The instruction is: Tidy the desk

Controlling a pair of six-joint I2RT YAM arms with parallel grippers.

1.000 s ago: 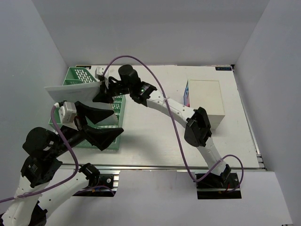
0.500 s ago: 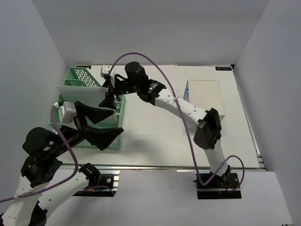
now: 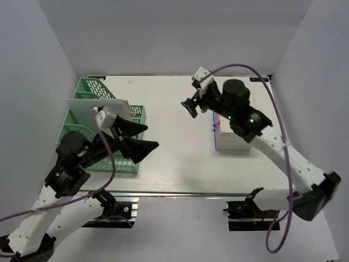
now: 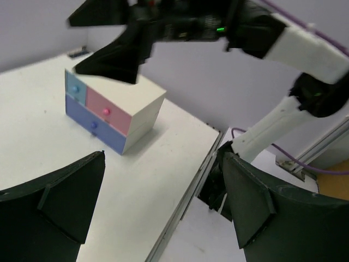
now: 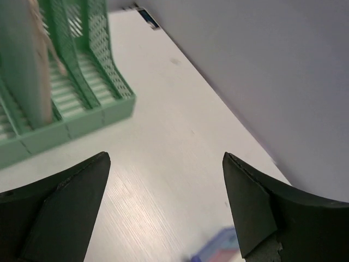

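Note:
The desk point(image 3: 169, 158) is a wide white tabletop with an aluminium rail point(image 3: 180, 192) along its near edge. My left gripper point(image 3: 151, 136) hovers open and empty just right of the green mesh file rack point(image 3: 87, 134). In the left wrist view it point(image 4: 163, 207) looks over the desk point(image 4: 125, 174) and its rail point(image 4: 188, 196). My right gripper point(image 3: 192, 105) hangs open and empty over the back middle. The right wrist view shows it point(image 5: 166, 174) above bare desk point(image 5: 163, 142).
A flat pale board point(image 3: 98, 105) stands upright in the green rack point(image 5: 82, 93). At the right sits a white drawer box point(image 3: 234, 141) with pink and blue drawer fronts point(image 4: 103, 112), partly hidden under my right arm. Grey walls enclose three sides.
My right gripper let go of the pale board, which now stands in the rack, and swung right to the back middle. The left arm shifted slightly right.

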